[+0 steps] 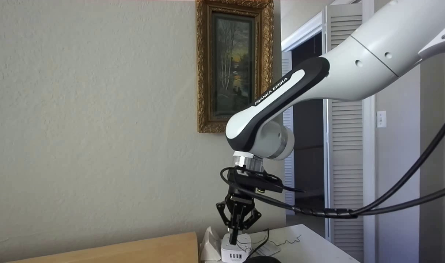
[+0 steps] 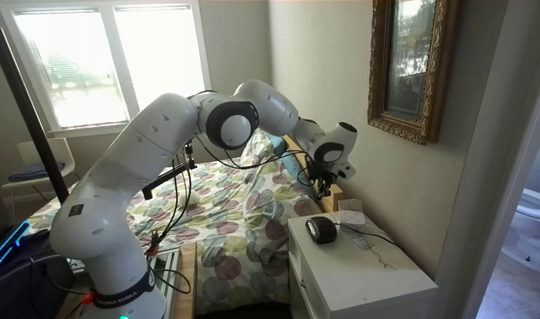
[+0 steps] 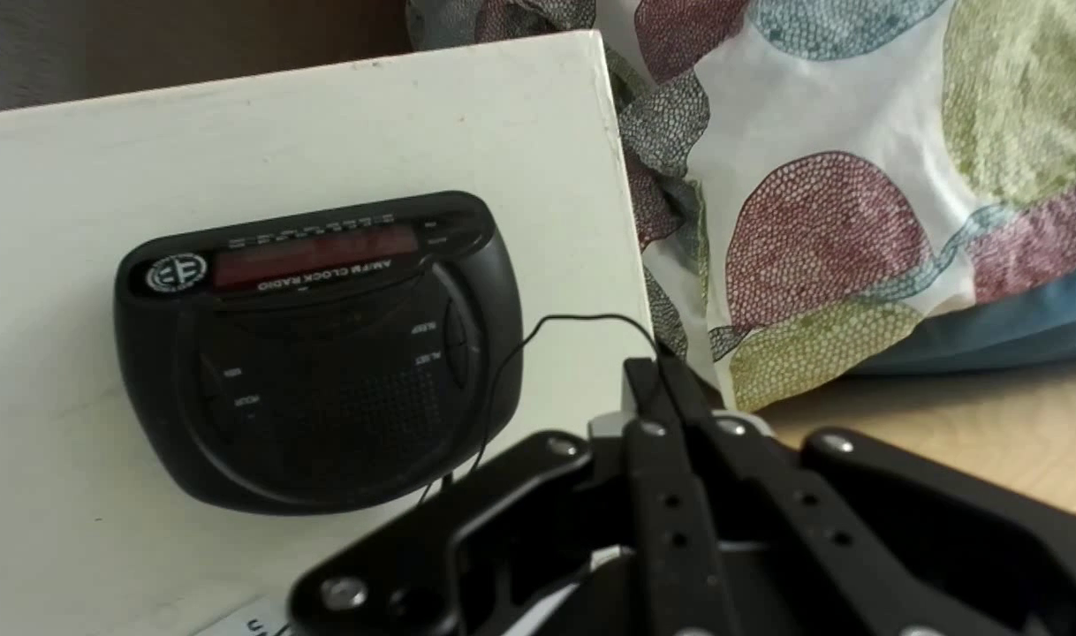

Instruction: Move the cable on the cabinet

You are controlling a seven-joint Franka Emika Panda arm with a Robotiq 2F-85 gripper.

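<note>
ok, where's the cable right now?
In the wrist view, the cable arcs left from between the tips of the closed jaws, then down across the right side of the clock radio.

In an exterior view, level, the wall (image 1: 109,109) lies ahead; in an exterior view, farther, tilted down, window (image 2: 115,66) at ten o'clock. Both share the cabinet (image 2: 354,274) at five; close above, the wrist view looks down.

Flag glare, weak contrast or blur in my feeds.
In an exterior view, the right window pane is blown out and the framed picture mirrors glare; in the wrist view, the cable reads clearly over the cabinet but fades against the black clock radio; the gripper looks soft nearest the lens.
</note>
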